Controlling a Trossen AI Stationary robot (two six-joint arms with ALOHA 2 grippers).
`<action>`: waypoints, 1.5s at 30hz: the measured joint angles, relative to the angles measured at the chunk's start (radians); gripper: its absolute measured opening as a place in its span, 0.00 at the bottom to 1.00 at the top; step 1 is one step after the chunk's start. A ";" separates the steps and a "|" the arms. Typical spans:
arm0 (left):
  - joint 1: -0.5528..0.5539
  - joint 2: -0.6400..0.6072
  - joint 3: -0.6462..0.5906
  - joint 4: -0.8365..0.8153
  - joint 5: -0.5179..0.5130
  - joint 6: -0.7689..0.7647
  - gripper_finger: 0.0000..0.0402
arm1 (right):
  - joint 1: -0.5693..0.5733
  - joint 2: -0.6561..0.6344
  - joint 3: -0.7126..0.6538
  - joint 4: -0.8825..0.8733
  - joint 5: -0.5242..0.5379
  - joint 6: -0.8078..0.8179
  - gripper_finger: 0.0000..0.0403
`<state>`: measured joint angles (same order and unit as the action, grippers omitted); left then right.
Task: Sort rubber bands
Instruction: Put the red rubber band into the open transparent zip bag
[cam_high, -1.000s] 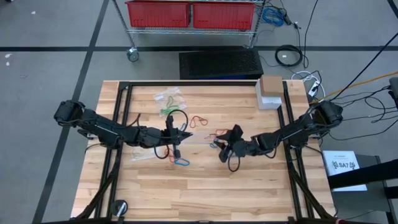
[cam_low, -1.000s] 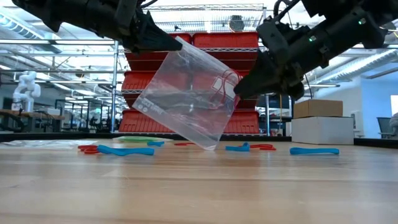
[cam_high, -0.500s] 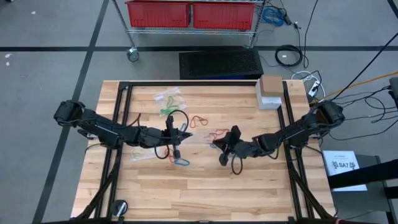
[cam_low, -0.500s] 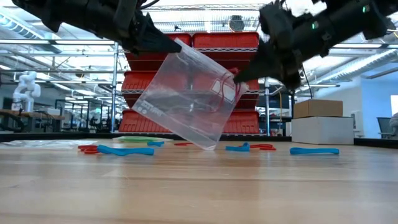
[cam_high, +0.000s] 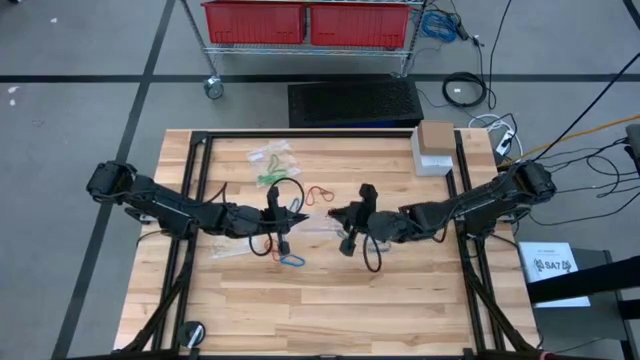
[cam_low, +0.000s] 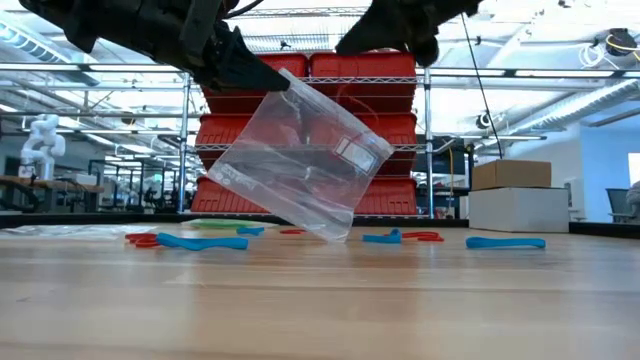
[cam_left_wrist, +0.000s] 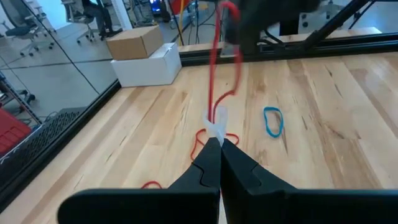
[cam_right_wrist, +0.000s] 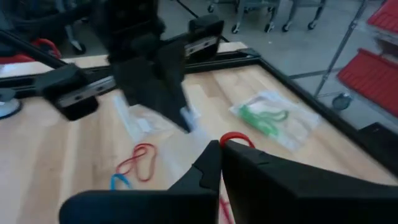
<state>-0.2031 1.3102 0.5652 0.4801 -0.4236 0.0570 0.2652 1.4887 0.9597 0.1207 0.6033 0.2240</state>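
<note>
Low view: left gripper (cam_low: 280, 80) clamps clear bag (cam_low: 300, 165); right gripper (cam_right_wrist: 219, 144) pinches red band (cam_right_wrist: 235, 138); blue bands (cam_low: 200, 241) unsorted

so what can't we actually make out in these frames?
- Right gripper, low view: upper part cut off by the picture's top edge.
- Clear bag contents: glare and red bins behind it leave them unclear.
- Bagged green bands, high view: too small to count.

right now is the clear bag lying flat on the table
No, the clear bag hangs tilted in the air from the left gripper, with only its lower corner near the table.
</note>
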 joint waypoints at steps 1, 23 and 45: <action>0.000 0.000 0.000 0.000 0.000 0.000 0.00 | -0.008 0.000 0.006 -0.005 0.000 -0.014 0.00; 0.000 0.000 0.000 0.022 0.005 -0.003 0.00 | -0.061 0.048 0.010 -0.020 -0.075 -0.048 0.00; 0.000 0.000 0.000 0.038 0.028 0.000 0.00 | -0.150 0.049 0.010 -0.106 -0.344 0.026 0.00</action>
<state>-0.2031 1.3102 0.5652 0.5182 -0.3958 0.0574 0.1151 1.5375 0.9695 0.0143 0.2589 0.2501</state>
